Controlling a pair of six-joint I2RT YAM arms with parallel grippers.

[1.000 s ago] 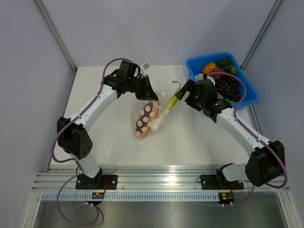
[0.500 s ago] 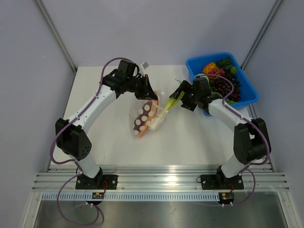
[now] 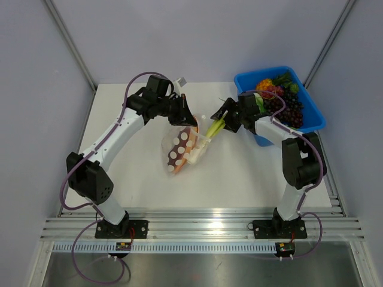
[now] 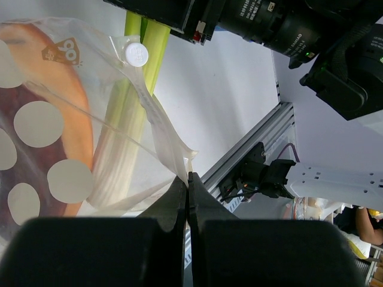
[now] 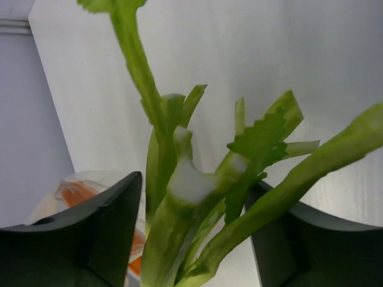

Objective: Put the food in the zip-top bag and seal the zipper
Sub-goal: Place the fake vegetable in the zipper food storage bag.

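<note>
The clear dotted zip-top bag (image 3: 182, 149) lies mid-table, mouth toward the back. An orange and dark red piece (image 4: 66, 137) lies inside it. The leek (image 3: 213, 127) has its white stalk (image 4: 116, 161) in the bag's mouth, and its green leaves (image 5: 179, 197) stick out toward the right. My left gripper (image 3: 187, 118) is shut on the bag's mouth edge (image 4: 188, 177), holding it up. My right gripper (image 3: 225, 113) is closing around the leek's leaves (image 5: 196, 227). The zipper strip (image 4: 152, 113) runs along the open mouth.
A blue bin (image 3: 311, 116) at the back right holds dark purple grapes (image 3: 286, 109) and other produce, close behind my right arm. A rail runs along the table's near edge (image 3: 197, 227).
My right arm has swung its elbow up toward the bin and the gripper has edged left onto the leek. The bag has shifted slightly. My left gripper keeps its hold.
</note>
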